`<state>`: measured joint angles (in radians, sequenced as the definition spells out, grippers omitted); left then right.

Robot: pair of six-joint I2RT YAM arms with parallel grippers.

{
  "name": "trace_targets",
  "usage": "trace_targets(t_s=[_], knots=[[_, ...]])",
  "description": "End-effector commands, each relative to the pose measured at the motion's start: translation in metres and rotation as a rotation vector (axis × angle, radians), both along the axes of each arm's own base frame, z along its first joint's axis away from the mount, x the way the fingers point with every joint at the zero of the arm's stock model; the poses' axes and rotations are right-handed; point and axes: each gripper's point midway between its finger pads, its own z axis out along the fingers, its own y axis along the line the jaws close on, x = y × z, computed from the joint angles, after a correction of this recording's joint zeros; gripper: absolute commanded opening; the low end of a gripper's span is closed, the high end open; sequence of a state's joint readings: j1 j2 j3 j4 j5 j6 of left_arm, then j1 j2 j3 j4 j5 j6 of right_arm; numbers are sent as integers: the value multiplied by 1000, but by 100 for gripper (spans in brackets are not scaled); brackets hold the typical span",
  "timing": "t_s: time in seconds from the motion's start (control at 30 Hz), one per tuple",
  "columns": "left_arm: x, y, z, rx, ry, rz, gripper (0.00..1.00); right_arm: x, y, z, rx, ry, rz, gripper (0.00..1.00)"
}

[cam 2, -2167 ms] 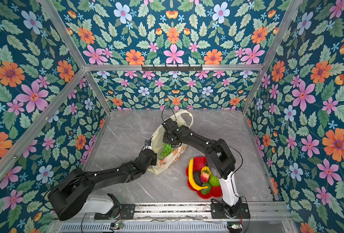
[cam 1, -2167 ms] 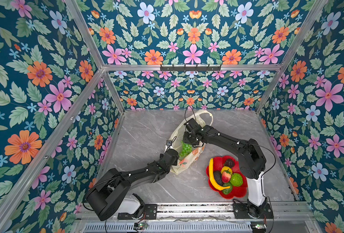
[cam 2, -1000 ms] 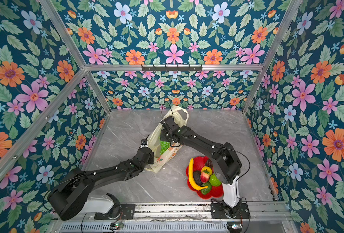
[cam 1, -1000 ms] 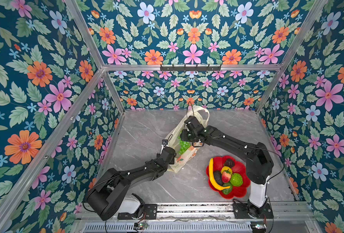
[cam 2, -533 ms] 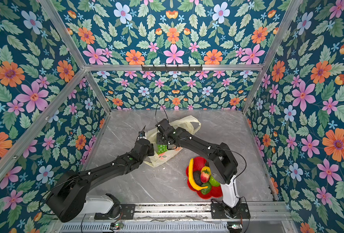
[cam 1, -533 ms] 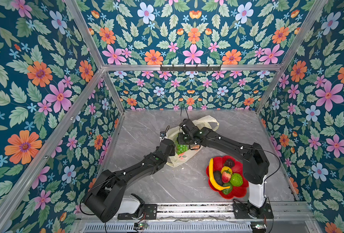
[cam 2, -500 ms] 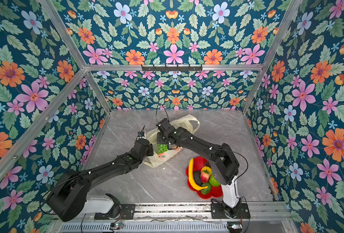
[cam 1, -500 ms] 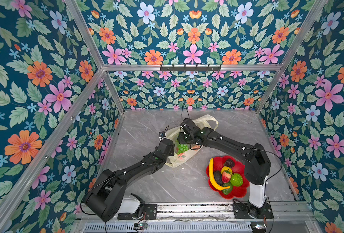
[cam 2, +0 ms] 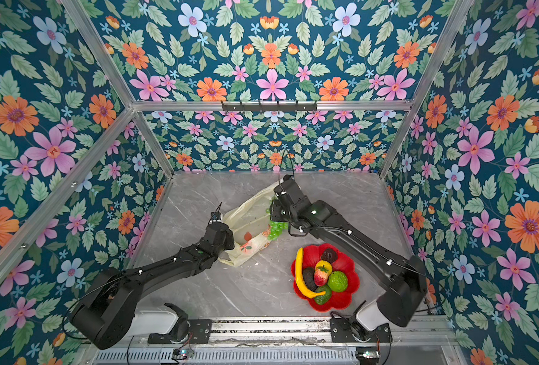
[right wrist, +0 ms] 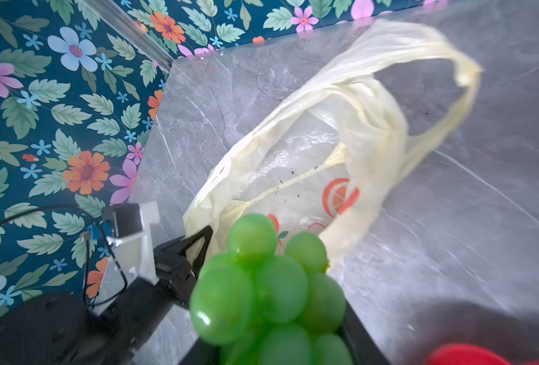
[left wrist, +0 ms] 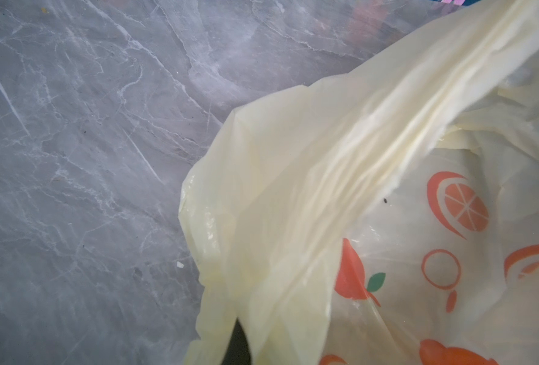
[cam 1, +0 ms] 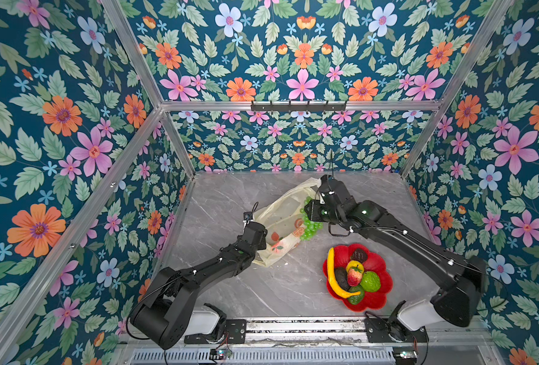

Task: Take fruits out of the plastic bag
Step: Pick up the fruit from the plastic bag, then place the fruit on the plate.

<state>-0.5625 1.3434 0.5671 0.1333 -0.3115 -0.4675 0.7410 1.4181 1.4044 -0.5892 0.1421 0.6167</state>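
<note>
In both top views the crinkly, translucent pale-yellow plastic bag (cam 1: 279, 215) lies on the grey marble table (cam 1: 230, 196). It is printed with orange slices, and any writing on it is too small to read. The right gripper (cam 1: 312, 218) grasps the green toy grape bunch (cam 1: 309, 228) just at the bag's open side. The left gripper (cam 1: 263, 242) is clenched on the bag's opposite end. The red flower-shaped plate (cam 1: 385, 282) holds a yellow banana (cam 1: 332, 275), a yellow lemon (cam 1: 355, 266), a red strawberry (cam 1: 353, 276), a green apple (cam 1: 371, 281) and avocados (cam 1: 341, 278).

In the left wrist view the bag (left wrist: 293, 189) shows a printed orange slice (left wrist: 461, 205) and an orange fruit with a green leaf.

In the right wrist view the grape bunch (right wrist: 268, 294) is very close to the lens. Behind it the bag (right wrist: 293, 164) lies open, and the left gripper (right wrist: 203, 241) pinches its rim.
</note>
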Motion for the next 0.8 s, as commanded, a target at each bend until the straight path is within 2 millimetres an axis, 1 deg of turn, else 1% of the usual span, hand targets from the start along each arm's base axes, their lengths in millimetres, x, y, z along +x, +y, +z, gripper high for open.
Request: trace_targets(t_s=[0.0, 0.1, 0.27, 0.43, 0.57, 0.67, 0.77], knots=[[4, -2, 5, -4, -28, -12, 0, -15, -43, -2, -85, -7, -68, 41], [5, -2, 5, -4, -31, -11, 0, -30, -78, -2, -113, -4, -126, 41], [4, -3, 0, -5, -20, -15, 0, -53, -127, -3, -192, -2, -220, 40], [5, -5, -2, -8, -15, -20, 0, -73, -167, -9, -273, 18, -306, 40], [5, -6, -3, -10, -13, -24, 0, -87, -189, -21, -312, 61, -365, 40], [5, -6, -5, -8, -9, -25, 0, -96, -201, -34, -344, 102, -410, 40], [6, -7, -6, -7, -7, -25, 0, -103, -209, -45, -365, 149, -441, 40]])
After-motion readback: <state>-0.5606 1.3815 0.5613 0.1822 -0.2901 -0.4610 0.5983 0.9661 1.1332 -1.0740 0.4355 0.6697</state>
